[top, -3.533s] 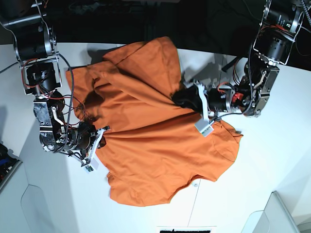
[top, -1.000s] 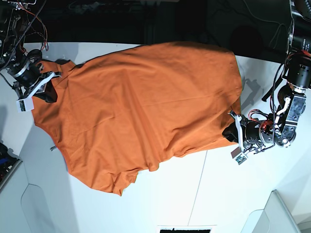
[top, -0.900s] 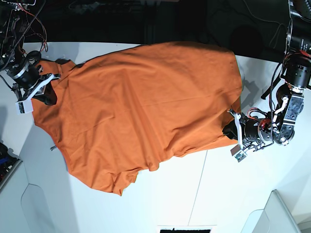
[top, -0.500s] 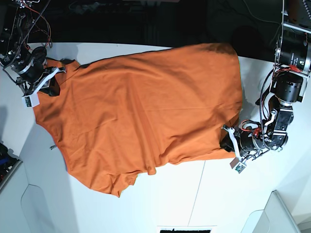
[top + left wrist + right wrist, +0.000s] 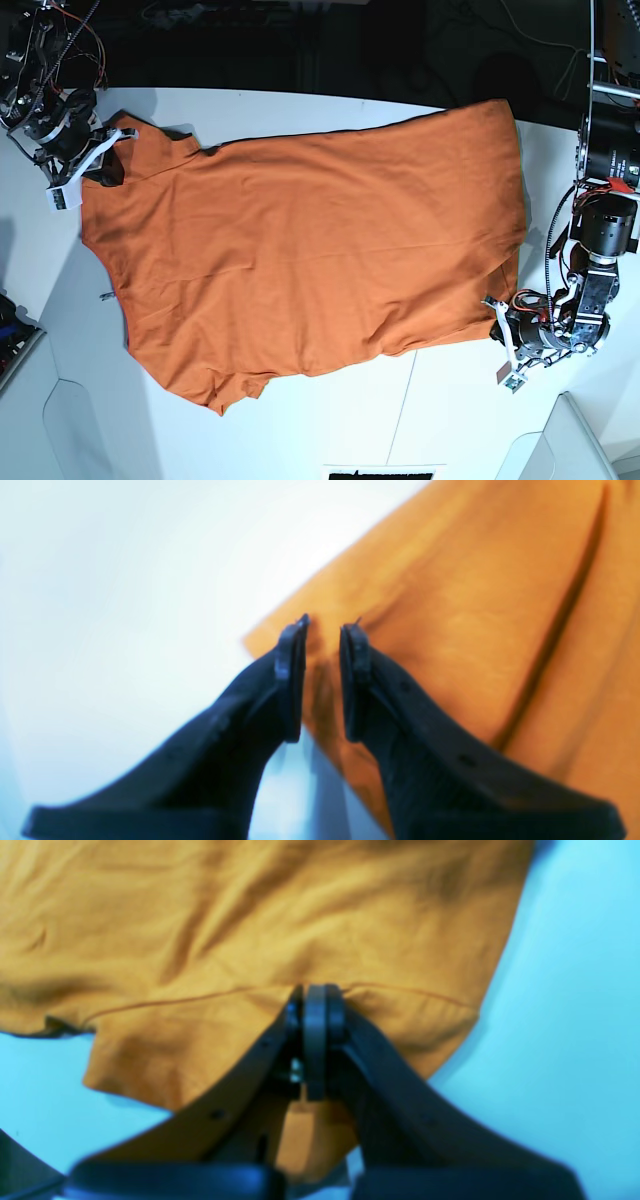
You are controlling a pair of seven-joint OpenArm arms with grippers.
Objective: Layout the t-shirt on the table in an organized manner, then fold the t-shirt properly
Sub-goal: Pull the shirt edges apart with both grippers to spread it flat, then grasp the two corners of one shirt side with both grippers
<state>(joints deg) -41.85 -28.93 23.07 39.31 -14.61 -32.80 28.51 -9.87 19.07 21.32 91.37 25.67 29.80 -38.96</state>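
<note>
The t-shirt (image 5: 310, 250) lies spread across the middle of the table (image 5: 450, 420), its long axis running side to side in the base view, one end reaching the dark far edge of the tabletop and the other end lying near the right arm's side. Bare white surface stays open along the near side, crossed by a thin dark seam, and in a strip beyond each end of the cloth. The fabric is soft, matte orange, mostly flat with shallow wrinkles and a stitched hem line visible in the right wrist view. The left gripper (image 5: 322, 677) has its jaws slightly parted with nothing between them. The right gripper (image 5: 315, 1040) is pressed together, pinching the hem. No readable writing shows.
</note>
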